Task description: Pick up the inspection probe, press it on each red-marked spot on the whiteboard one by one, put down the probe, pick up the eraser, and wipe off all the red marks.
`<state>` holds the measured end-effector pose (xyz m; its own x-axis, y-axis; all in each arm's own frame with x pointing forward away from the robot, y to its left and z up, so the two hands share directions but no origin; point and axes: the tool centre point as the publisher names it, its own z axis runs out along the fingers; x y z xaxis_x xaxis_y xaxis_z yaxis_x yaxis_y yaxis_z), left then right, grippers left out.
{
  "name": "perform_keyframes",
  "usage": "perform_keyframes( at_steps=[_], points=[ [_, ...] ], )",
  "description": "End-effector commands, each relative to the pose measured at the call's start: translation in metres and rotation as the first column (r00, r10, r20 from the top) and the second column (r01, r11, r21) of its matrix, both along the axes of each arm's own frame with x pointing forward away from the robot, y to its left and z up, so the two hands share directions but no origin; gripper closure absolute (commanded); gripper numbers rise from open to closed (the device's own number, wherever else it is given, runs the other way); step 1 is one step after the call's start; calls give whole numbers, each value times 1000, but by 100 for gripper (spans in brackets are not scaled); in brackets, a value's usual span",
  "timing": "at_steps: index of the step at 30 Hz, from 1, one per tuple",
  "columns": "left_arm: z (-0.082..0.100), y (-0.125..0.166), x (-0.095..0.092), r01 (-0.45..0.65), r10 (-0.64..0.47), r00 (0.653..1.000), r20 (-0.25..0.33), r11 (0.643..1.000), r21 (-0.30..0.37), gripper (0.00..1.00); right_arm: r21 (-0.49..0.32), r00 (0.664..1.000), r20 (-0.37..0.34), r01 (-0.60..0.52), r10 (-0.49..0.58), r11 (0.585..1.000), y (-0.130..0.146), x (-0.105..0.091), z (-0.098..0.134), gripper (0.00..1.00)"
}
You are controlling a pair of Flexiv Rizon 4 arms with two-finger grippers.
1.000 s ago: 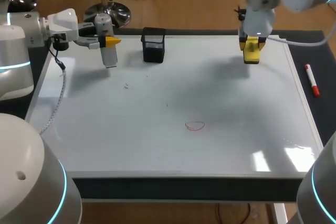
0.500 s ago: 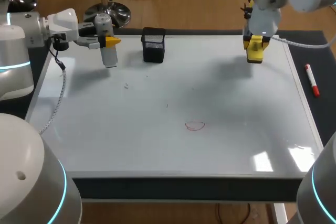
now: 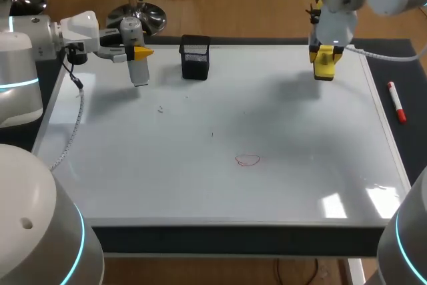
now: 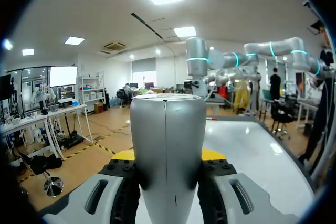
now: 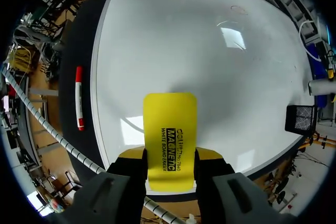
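Over the far left part of the whiteboard (image 3: 220, 185), the left gripper (image 3: 137, 52) is seen coming in sideways from the left arm. Its jaws are closed on the inspection probe (image 3: 138, 68), a grey cylinder gripped from two sides. In the left wrist view the probe (image 4: 167, 145) is seen standing between the yellow tips of the left gripper (image 4: 168, 157), with contact on both flanks. The probe's lower end is held clear of the board.

Over the far right corner of the board, the right gripper (image 3: 323, 58) is pointed downward. Its jaws are clamped on the yellow eraser (image 3: 323, 68). In the right wrist view the eraser (image 5: 170, 129) is held flat between the fingers of the right gripper (image 5: 169, 157), projecting ahead of them. A shadow is cast on the whiteboard (image 5: 173, 45) beneath it, so the eraser is noted as raised off the surface.

One red mark (image 3: 247, 160), a small loop, is recorded near the middle of the board, well apart from both tools. It is also found in the right wrist view, far ahead of the eraser (image 5: 239, 9).

A black mesh basket (image 3: 195, 57) is placed at the far edge of the board, just beside the probe. A red marker (image 3: 396, 102) is laid on the dark table (image 3: 407, 65), off the board's right edge.
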<state>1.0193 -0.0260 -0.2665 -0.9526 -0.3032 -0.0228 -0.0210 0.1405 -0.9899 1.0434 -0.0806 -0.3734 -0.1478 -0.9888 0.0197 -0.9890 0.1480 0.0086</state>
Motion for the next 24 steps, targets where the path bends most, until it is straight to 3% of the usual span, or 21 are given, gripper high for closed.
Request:
perform_keyframes(
  at_steps=[1,13,18,24],
  points=[
    [9,-5,-9,7,-7,1000,14,1000,9,100,-2,1000,1,-3,3,1000,-1,0,1,100],
    [24,-52,-50,153,-152,987,47,988,-13,100,-2,1000,1,-3,3,1000,-1,0,1,100],
    [29,-76,-67,251,-248,967,57,967,-55,100,-2,1000,1,-3,3,1000,-1,0,1,100],
    [32,-104,-84,338,-335,940,56,940,-53,100,-2,1000,1,-3,3,1000,-1,0,1,100]
  ],
)
